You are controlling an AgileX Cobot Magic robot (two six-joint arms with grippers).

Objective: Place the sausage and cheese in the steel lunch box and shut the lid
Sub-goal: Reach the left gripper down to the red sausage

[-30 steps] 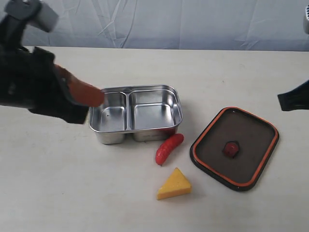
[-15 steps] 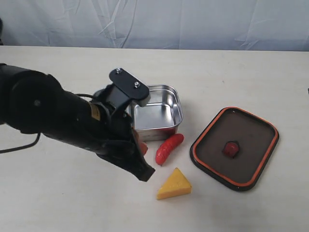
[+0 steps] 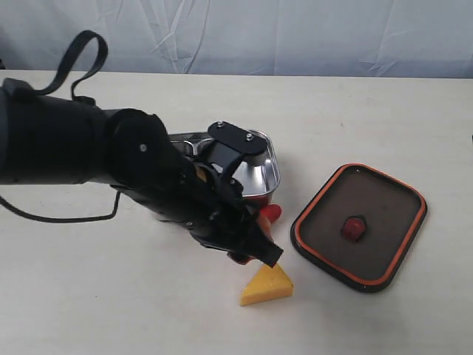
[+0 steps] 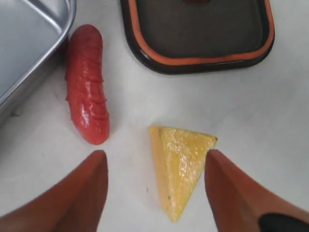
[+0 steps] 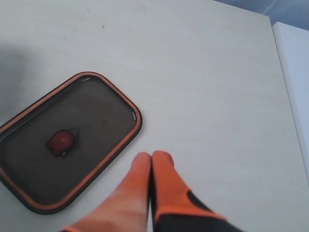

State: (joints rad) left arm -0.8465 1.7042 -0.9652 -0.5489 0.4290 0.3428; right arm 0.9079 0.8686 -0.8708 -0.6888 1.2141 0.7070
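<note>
Brackets cheese with left gripper spread, sausage just beside by steel lunch box; holds right gripper pressed together near lid.

**Exterior view:** The left arm covers most of the steel lunch box. Only the box's right end and part of its back rim show, and the left compartment cannot be checked. The sausage is largely hidden behind the arm, with one end showing. The tip of the cheese nearest the box is covered.

**Left wrist view:** The box and the lid are cut by the frame edge. The valve tab shows only as a sliver.

**Right wrist view:** One lid corner is cut off.
</note>
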